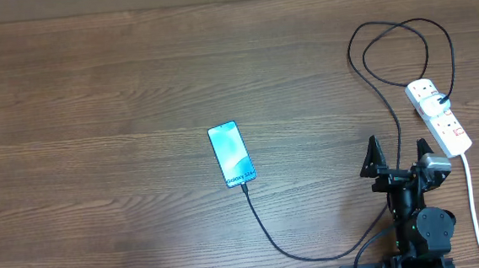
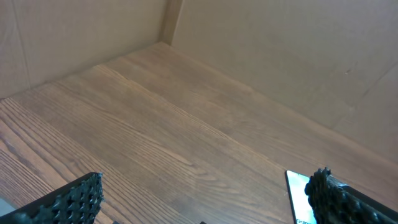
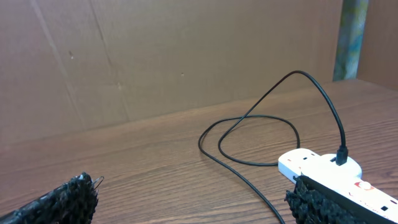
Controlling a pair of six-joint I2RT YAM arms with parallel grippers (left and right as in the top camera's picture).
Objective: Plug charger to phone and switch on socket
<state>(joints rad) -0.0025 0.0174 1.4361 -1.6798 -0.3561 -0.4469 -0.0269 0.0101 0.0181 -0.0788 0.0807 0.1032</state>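
One charger (image 1: pixel 316 259) tip touches the phone (image 1: pixel 231 154) (screen lit); right pincer (image 1: pixel 398 155) gapes.

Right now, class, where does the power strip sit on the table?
In the overhead view the socket lies by the right edge of the table, just beyond the open right gripper, with the charger plugged in near its far end.
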